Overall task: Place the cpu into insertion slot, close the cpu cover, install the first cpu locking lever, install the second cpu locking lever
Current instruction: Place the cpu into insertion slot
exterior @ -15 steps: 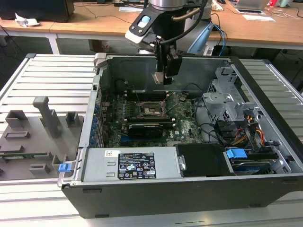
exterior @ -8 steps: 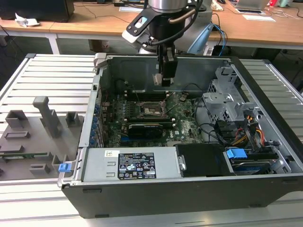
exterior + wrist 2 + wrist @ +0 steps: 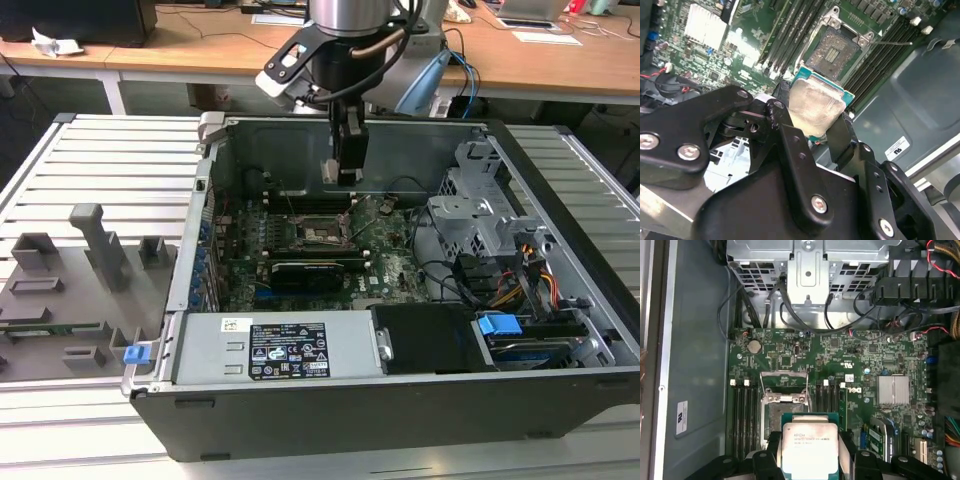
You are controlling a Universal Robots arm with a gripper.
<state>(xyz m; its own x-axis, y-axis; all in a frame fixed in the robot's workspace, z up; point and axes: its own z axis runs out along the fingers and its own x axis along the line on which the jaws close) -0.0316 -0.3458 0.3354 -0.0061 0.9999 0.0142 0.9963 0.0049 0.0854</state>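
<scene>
My gripper [image 3: 347,168] hangs inside the open computer case, shut on the cpu [image 3: 816,107], a small square chip with a silvery top and a green edge. In both wrist views the black fingers [image 3: 771,446] press on two opposite sides of the cpu [image 3: 810,444]. The insertion slot [image 3: 837,47] lies bare on the green board, a short way under and ahead of the chip. In the exterior view the insertion slot [image 3: 322,232] sits below the gripper. The cpu cover [image 3: 784,374], a thin metal frame, stands raised at one side of the insertion slot [image 3: 771,416]. A thin wire lever [image 3: 892,43] sticks out beside the socket.
Memory slots [image 3: 742,410] flank the socket on both sides. A long black card [image 3: 305,270] and the power supply [image 3: 270,350] lie nearer the exterior camera. A metal drive cage [image 3: 480,210] with cables is at the exterior view's right. A grey fixture tray [image 3: 80,290] is left of the case.
</scene>
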